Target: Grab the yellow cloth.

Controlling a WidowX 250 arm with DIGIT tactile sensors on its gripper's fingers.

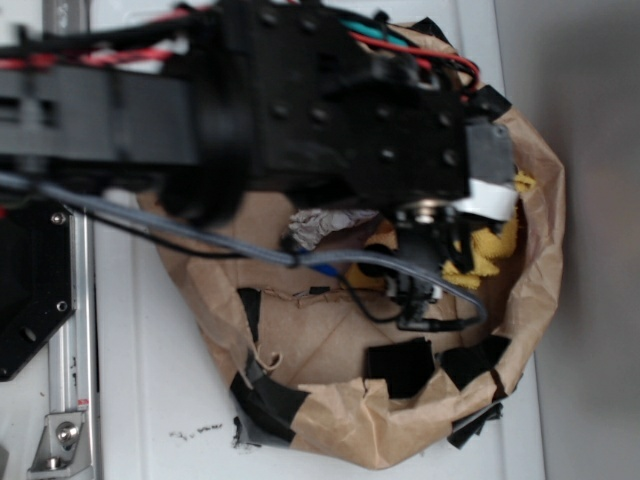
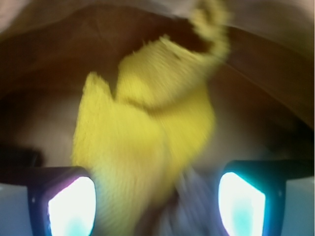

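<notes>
White flat tabletop point(image 1: 150, 400): a crumpled brown paper bag point(image 1: 400, 420), patched with black tape, is laid open on it. A silver metal bracket point(image 1: 62, 435) is seen at one edge, and small black specks point(image 1: 195, 432) are scattered just beside the bag.

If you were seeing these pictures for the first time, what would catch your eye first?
The yellow cloth fills the wrist view, lying between the gripper's two glowing fingers. In the exterior view the black arm looms over a torn brown paper bag, the cloth peeking out beside it.
</notes>
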